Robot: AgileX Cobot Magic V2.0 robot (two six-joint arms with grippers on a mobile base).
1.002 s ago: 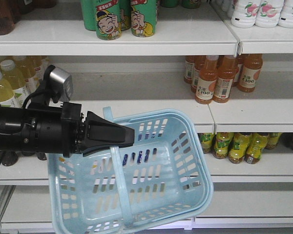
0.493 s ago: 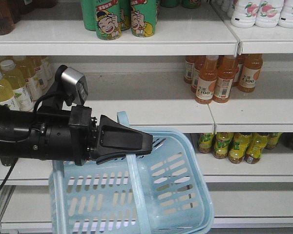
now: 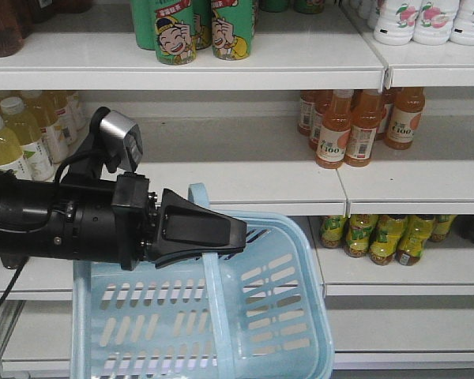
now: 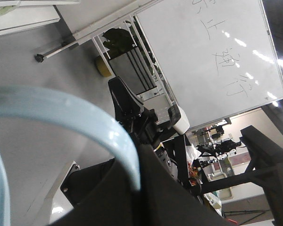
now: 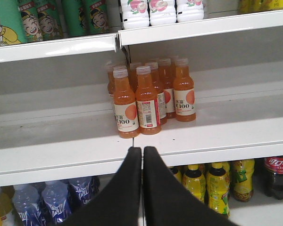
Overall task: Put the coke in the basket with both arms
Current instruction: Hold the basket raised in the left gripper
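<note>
Coke: one dark bottle with a red label (image 5: 277,175), upright on the lower shelf at the far right edge of the right wrist view, just beside the yellow bottles (image 5: 212,186). Not in the basket; no gripper touches it.
Basket: pale blue, slotted walls (image 3: 237,292), hanging in front of the shelves, low and centre-left in the front view. Nothing can be seen inside it.
Handle: thin blue bar (image 3: 217,308) rising from the basket and passing between the jaws of the left gripper; the left wrist view shows it as a blue arc (image 4: 85,117).
Left gripper: black wedge (image 3: 238,234), level, pointing right, jaws clamped on the handle. A silver-grey box (image 3: 120,138) stands on a stalk above the arm.
Right gripper: black fingers (image 5: 142,150) pressed together with only a hairline gap, holding nothing, aimed at the shelf edge (image 5: 212,136).
Shelves: white store racks, several tiers. Orange bottles (image 5: 148,101) in a cluster mid-tier; green cans (image 3: 193,28) and white bottles (image 5: 162,10) on the tier above; pale yellow bottles (image 3: 16,142) at the left.
Room: the left wrist view shows a grey floor (image 4: 42,80), a whiteboard (image 4: 212,56) with faint writing, and a black robot arm.
</note>
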